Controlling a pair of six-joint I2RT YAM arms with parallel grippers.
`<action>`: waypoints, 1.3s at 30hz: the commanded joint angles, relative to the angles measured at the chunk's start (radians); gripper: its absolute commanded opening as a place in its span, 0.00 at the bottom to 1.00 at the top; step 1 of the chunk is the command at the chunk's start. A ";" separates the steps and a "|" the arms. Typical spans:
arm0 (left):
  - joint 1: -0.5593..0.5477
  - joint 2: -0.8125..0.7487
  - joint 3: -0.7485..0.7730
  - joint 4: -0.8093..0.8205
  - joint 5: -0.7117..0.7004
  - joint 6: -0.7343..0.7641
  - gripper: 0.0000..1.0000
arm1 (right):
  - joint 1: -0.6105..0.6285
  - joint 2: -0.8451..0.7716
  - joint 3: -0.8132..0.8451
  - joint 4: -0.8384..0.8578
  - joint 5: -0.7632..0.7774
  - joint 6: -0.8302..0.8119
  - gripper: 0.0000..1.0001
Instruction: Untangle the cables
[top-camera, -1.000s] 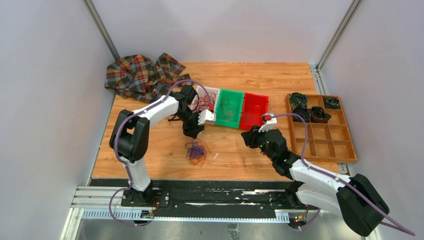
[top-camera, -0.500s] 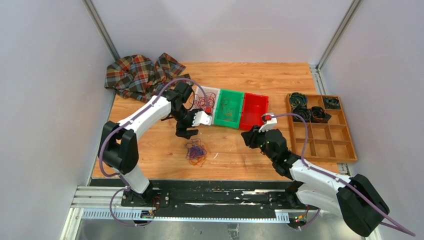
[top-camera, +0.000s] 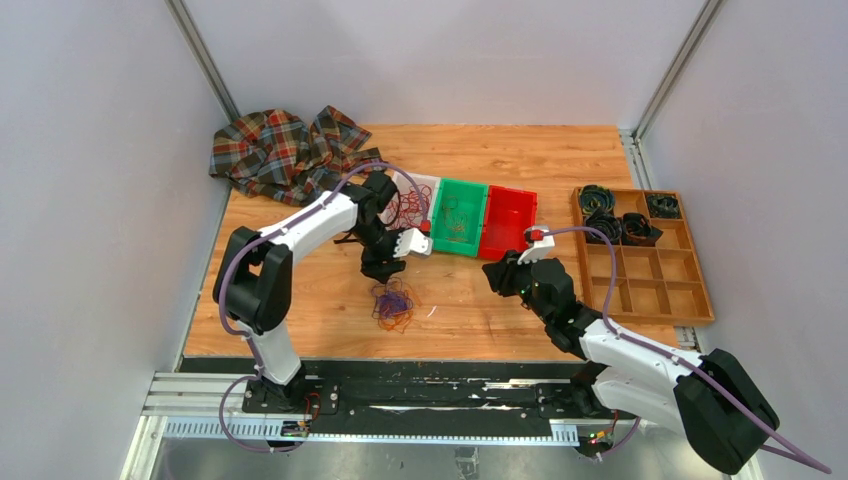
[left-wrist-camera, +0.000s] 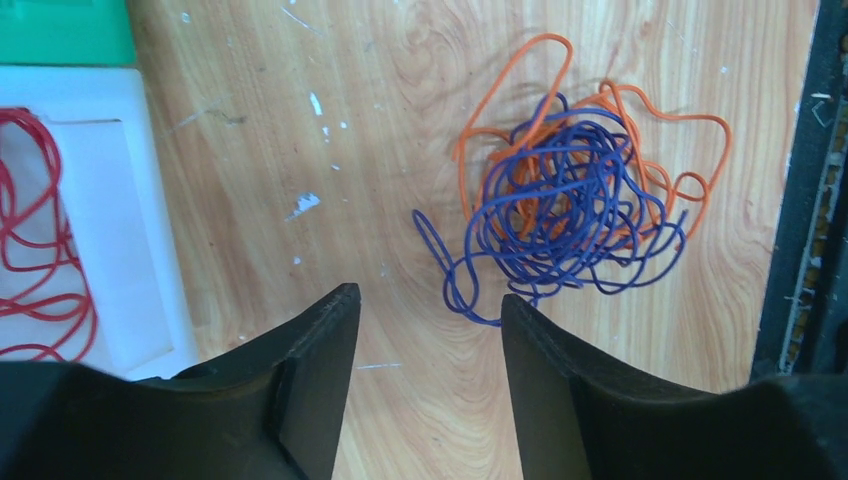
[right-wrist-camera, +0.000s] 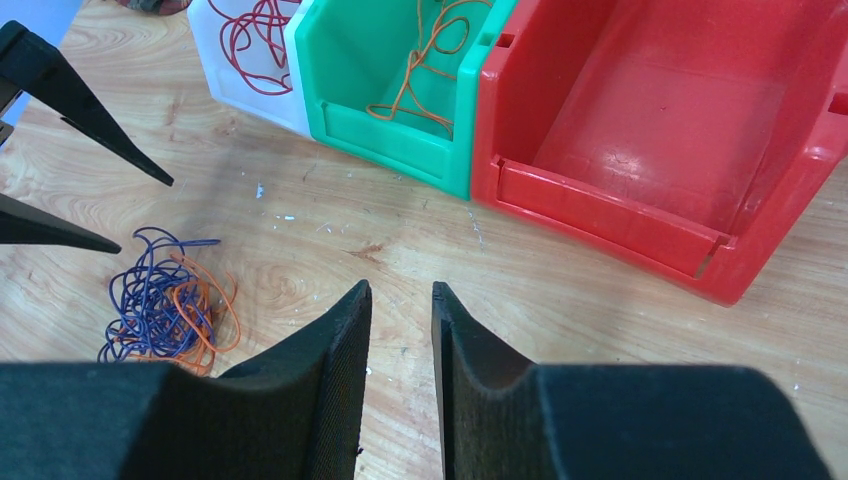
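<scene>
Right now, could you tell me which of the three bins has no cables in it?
The red bin at the row's right end; the white bin holds red cables, the green bin an orange cable.

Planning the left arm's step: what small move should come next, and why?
Probably ease the open, empty left gripper forward and down onto the tangle at its near purple edge, since purple and orange strands lie knotted together there, just ahead of its fingers.

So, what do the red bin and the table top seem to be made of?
The red bin looks like glossy moulded plastic: smooth walls with soft highlights. The table top looks like wood or wood laminate, matte, with visible grain.
</scene>
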 joint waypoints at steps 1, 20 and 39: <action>-0.027 0.009 0.003 0.081 -0.011 -0.053 0.56 | -0.018 -0.015 -0.002 0.013 0.019 0.012 0.29; -0.038 -0.016 -0.046 0.072 0.025 -0.093 0.36 | -0.018 -0.019 -0.004 0.012 0.023 0.013 0.28; -0.053 -0.089 -0.041 0.194 -0.058 -0.335 0.01 | -0.018 -0.011 0.019 -0.010 -0.006 -0.002 0.40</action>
